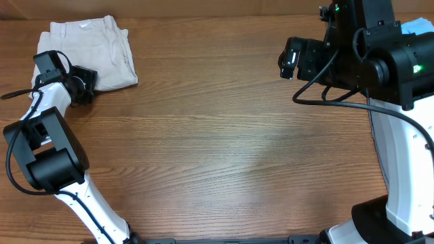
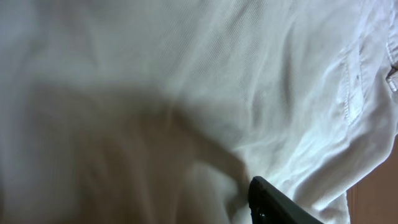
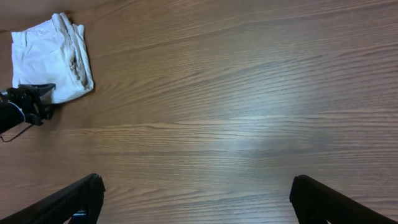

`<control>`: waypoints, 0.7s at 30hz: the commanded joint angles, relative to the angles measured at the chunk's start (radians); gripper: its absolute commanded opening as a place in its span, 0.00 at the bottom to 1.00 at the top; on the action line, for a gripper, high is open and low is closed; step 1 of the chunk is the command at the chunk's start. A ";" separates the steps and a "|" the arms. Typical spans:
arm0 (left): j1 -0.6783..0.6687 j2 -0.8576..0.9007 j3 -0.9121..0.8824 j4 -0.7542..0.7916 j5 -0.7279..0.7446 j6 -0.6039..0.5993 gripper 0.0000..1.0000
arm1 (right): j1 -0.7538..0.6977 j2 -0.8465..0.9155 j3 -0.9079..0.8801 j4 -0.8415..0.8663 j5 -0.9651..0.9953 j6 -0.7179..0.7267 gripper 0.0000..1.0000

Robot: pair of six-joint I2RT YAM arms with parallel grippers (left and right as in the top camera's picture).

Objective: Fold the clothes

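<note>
The wooden counter [image 1: 224, 149] carries one task item. The clothes [image 1: 91, 51], a pale beige garment, lie at the far-left corner as a compact, roughly rectangular bundle with layered edges along the right side; the rest of the surface in view is bare wood. The left arm reaches from the near-left base to the bundle, and the left gripper [image 1: 89, 80] sits at the near edge of the cloth, touching or just above it. The left wrist view is filled with fabric, with only one dark finger [image 2: 280, 208] visible at the bottom, but this gripper is opening to release the cloth. The right gripper [image 3: 196, 182] hangs well apart on the far-right side, above bare wood, with its jaws spread wide and nothing between them. A stitched seam [image 2: 346, 93] runs across the cloth near the right of the left wrist view. Assessment: folding appears complete or nearly so, and the step in hand is the final settling of the near edge. The next move calls for confirming release, then lifting the left gripper straight up so the layers are not dragged open.
</note>
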 commanded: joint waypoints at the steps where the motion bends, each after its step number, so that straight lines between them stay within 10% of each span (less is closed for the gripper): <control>1: 0.025 0.098 -0.026 -0.019 -0.114 0.058 0.59 | 0.004 -0.003 -0.001 0.002 0.003 -0.003 1.00; 21: 0.061 0.098 -0.025 0.064 -0.153 0.123 0.65 | 0.004 -0.003 -0.001 0.002 0.006 -0.010 1.00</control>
